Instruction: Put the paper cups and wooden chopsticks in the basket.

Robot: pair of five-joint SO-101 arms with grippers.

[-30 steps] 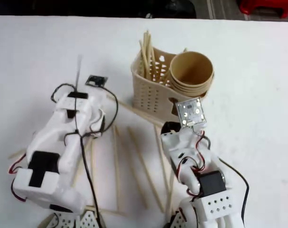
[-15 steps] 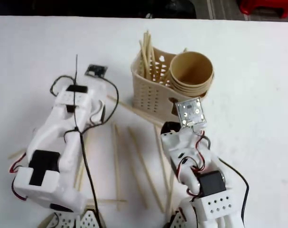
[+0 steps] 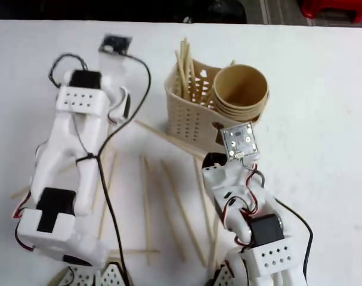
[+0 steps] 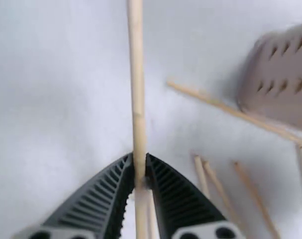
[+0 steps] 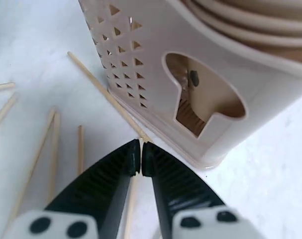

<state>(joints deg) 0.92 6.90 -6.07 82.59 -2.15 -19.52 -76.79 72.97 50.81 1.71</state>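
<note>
Loose chopsticks (image 3: 146,202) on table (image 3: 324,149) beside basket (image 3: 182,122)

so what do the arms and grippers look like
The left arm and right arm are blocky white plastic with black motors, looped black cables and red wires. The left gripper and right gripper have black tapering fingers with white bases.

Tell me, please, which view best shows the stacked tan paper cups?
The high view: it looks down into the stack of tan paper cups, showing its open mouth and nested rims inside the cream plastic basket. The right wrist view catches rims above the basket wall; the left wrist view, a corner of the basket.
</note>
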